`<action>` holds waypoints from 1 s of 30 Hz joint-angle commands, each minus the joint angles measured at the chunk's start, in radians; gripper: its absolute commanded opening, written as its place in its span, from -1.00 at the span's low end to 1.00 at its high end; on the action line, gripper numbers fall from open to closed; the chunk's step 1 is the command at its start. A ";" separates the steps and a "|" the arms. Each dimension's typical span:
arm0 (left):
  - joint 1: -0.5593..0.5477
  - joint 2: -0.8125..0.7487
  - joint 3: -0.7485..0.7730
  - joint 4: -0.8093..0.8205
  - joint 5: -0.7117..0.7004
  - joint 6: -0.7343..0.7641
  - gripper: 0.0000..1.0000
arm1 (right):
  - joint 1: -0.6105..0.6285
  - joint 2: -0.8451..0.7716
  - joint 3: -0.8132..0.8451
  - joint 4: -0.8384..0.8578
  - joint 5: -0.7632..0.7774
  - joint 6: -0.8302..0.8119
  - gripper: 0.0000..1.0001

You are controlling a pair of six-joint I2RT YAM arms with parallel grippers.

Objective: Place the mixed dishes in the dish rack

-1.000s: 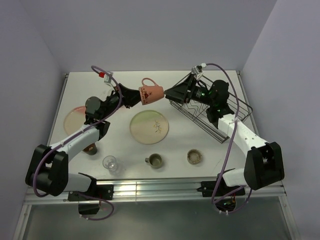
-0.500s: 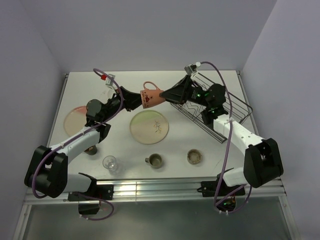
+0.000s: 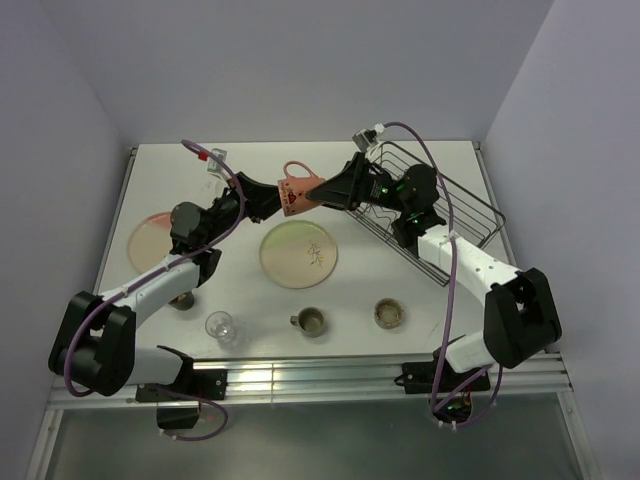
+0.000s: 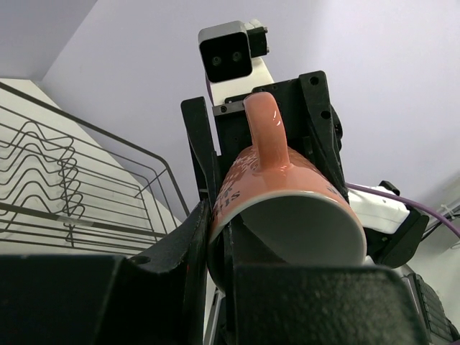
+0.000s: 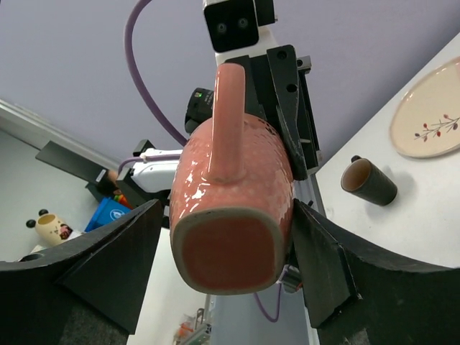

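Note:
The pink cup (image 3: 297, 190) is held in the air over the far middle of the table, lying sideways with its handle up. My left gripper (image 3: 279, 200) is shut on its rim, one finger inside the mouth (image 4: 214, 237). My right gripper (image 3: 316, 189) is open, with a finger on each side of the cup's base (image 5: 231, 253). The dish rack (image 3: 446, 218), a dark wire basket, stands at the right; its wavy dividers show in the left wrist view (image 4: 65, 180). The orange bowl is out of view.
On the table lie the cream-green sprig plate (image 3: 298, 253), the pink plate (image 3: 153, 240), the brown cup (image 3: 181, 298), the clear glass (image 3: 220, 326), the grey-green cup (image 3: 312, 321) and the small speckled bowl (image 3: 389, 313).
My right gripper has moved left from over the rack to the cup, and its open fingers now flank the base. My left gripper has kept hold of the cup, shifting slightly.

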 commanded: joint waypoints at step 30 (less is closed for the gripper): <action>-0.003 -0.111 -0.032 -0.117 -0.051 0.107 0.31 | -0.089 -0.030 0.083 -0.035 -0.060 -0.165 -0.49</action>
